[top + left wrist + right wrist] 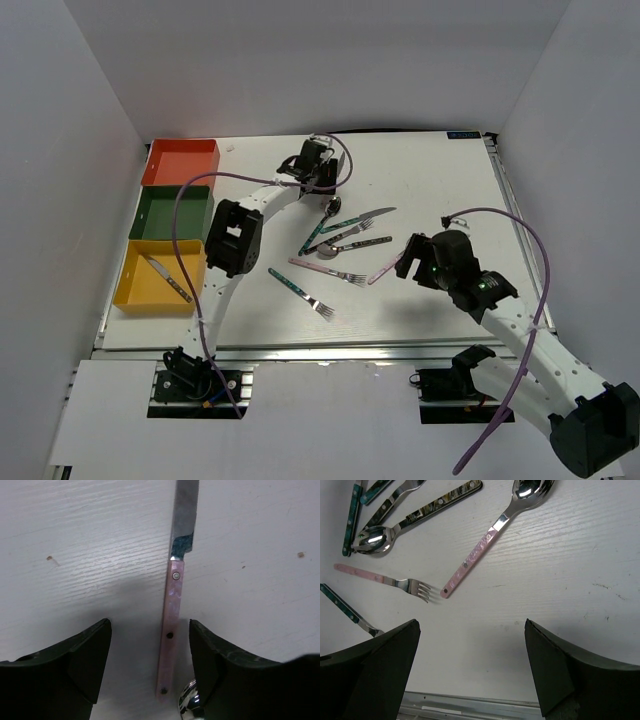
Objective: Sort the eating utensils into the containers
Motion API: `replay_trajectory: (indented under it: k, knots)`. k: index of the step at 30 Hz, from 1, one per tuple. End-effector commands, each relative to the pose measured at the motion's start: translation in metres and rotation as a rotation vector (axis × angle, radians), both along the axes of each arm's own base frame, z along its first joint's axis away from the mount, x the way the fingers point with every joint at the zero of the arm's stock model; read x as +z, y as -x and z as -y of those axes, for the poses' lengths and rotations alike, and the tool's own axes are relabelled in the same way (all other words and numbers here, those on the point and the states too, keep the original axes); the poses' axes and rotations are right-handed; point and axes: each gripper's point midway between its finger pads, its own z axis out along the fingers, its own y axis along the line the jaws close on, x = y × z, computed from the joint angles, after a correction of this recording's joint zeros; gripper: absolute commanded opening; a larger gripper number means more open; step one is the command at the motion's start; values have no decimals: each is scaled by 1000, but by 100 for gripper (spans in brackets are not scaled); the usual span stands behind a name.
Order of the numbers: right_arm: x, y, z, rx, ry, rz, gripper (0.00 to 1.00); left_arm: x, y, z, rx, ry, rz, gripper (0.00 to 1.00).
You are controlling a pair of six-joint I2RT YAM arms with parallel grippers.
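Observation:
Several eating utensils lie fanned out mid-table. In the left wrist view a pink-handled knife (170, 625) lies on the table between the fingers of my left gripper (149, 630). The jaws are open and straddle its handle without touching it; the right finger (215, 665) is the closer one. A shiny spoon bowl (187, 702) sits by that finger. My right gripper (471, 630) is open and empty, just short of a pink-handled spoon (485, 545) and a pink fork (385, 579). The containers stand at the left: orange-red (180, 150), dark green (170, 195), yellow (130, 295).
One utensil (165, 277) lies in the yellow bin. A teal fork (300, 292), a dark patterned spoon (350, 245) and a teal knife (360, 220) lie between the two grippers. The table's metal front rail (470, 702) runs just behind my right gripper.

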Motion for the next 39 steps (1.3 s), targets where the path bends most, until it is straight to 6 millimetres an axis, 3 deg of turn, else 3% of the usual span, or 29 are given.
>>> replay_trajectory:
  k: [1, 2, 6, 11, 13, 14, 15, 16, 18, 21, 22, 25, 26, 28, 29, 30, 31, 32, 33, 34, 35, 36, 37, 38, 39]
  knots:
    - [-3, 5, 0, 43, 33, -13, 89, 37, -12, 26, -15, 2, 112, 71]
    - [-2, 6, -1, 51, 31, -15, 89, 21, -12, 24, -7, -32, 95, 70]
    - [1, 7, -4, 65, 12, -4, 89, -9, -7, 12, 31, -119, 46, 55]
    - [7, 7, -5, 76, -1, 18, 89, -34, 2, 6, 23, -156, -5, 33]
    - [9, 7, -6, 79, -5, 25, 89, -43, 6, 3, 23, -172, -32, 29]
    - [10, 7, -7, 83, -8, 26, 89, -44, 6, 2, 21, -175, -35, 24]
    - [11, 7, -7, 86, -11, 30, 89, -43, 7, 0, 25, -179, -40, 8]
    - [12, 7, -9, 94, -19, 30, 89, -41, 6, -3, 32, -183, -40, 3]
    - [13, 8, -12, 105, -34, 36, 89, -30, 3, -12, 62, -200, -22, 0]
    - [10, 9, -16, 120, -53, 34, 89, 14, -15, -36, 138, -177, 41, 0]
    - [11, 8, -18, 128, -60, 39, 89, 43, -20, -41, 156, -151, 80, 0]
    - [8, 8, -20, 131, -63, 30, 89, 87, -27, -65, 228, -128, 138, 0]
    - [7, 8, -20, 135, -62, 28, 89, 120, -26, -71, 251, -105, 183, 0]
    - [6, 8, -21, 140, -61, 23, 89, 140, -20, -86, 303, -114, 208, 0]
    - [7, 7, -22, 145, -61, 25, 89, 172, -13, -94, 332, -97, 250, 0]
    - [7, 6, -23, 147, -60, 25, 89, 181, -6, -101, 357, -98, 256, 0]
    - [8, 6, -24, 153, -62, 24, 89, 178, 5, -117, 443, -119, 245, 0]
    - [8, 6, -24, 158, -60, 21, 89, 203, 21, -132, 500, -112, 260, 0]
    - [9, 6, -25, 160, -61, 23, 89, 207, 31, -147, 562, -114, 255, 0]
    - [11, 6, -26, 166, -65, 26, 89, 209, 43, -158, 643, -81, 242, 0]
    - [12, 5, -27, 168, -68, 29, 89, 186, 66, -180, 704, -147, 185, 0]
    - [13, 5, -28, 172, -73, 32, 89, 206, 83, -199, 768, -111, 202, 0]
    - [13, 6, -30, 182, -80, 31, 89, 203, 98, -211, 837, -70, 188, 0]
    - [14, 6, -31, 187, -83, 32, 89, 168, 123, -229, 869, -119, 119, 0]
    - [14, 6, -31, 190, -84, 32, 89, 185, 142, -249, 925, -58, 146, 0]
